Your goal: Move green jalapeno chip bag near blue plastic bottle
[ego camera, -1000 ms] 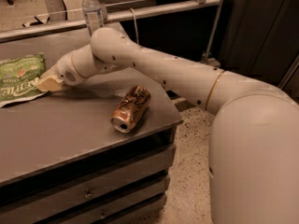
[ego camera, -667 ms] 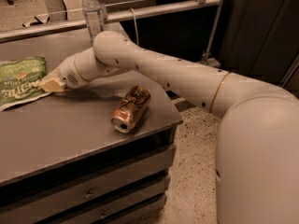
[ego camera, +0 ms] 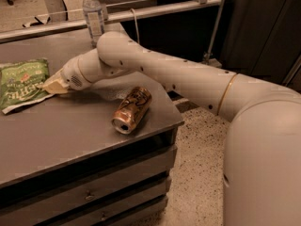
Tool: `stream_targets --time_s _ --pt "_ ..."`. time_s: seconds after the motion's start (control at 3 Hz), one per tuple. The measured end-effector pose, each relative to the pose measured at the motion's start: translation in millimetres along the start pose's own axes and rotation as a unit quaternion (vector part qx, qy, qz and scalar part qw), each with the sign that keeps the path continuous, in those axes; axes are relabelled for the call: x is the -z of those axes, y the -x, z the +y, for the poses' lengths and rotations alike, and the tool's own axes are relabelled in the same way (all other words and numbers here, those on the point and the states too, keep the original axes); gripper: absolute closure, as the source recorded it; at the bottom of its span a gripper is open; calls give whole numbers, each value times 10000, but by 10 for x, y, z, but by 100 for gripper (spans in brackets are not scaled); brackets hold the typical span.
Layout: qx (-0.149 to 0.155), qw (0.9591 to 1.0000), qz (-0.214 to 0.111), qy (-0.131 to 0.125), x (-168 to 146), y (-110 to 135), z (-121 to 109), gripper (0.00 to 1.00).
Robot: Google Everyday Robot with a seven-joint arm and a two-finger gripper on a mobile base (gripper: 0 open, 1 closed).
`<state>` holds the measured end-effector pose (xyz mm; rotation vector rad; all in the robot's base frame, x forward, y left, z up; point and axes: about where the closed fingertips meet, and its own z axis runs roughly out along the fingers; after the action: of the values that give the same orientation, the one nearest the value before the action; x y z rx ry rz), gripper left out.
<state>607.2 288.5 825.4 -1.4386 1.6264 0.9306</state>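
The green jalapeno chip bag [ego camera: 21,81] lies flat at the left edge of the grey table [ego camera: 66,135], with white lettering and white edges. My gripper [ego camera: 51,86] is low over the table at the bag's right edge and touches it. The blue plastic bottle [ego camera: 93,14], clear with a white cap, stands upright at the table's far edge, behind my forearm and well apart from the bag.
A copper-coloured drink can [ego camera: 132,109] lies on its side near the table's right front corner, below my forearm. Drawers [ego camera: 94,192] sit under the tabletop. A metal rail [ego camera: 155,11] runs behind the table. Speckled floor [ego camera: 197,173] is to the right.
The gripper stays at the bag's right edge, a touch lower. The bag has shifted slightly to the right; the can and bottle have not visibly moved.
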Motion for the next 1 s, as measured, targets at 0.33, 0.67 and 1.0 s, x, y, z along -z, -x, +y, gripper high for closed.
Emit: stream_targets --time_s 0.33,0.67,1.0 --pt "87 9990 320 -312 299 -108 -306 100" --pt "83 9914 946 -903 943 -397 -861 100" --pt "60 9819 1352 -1324 1447 -587 -1212 100"
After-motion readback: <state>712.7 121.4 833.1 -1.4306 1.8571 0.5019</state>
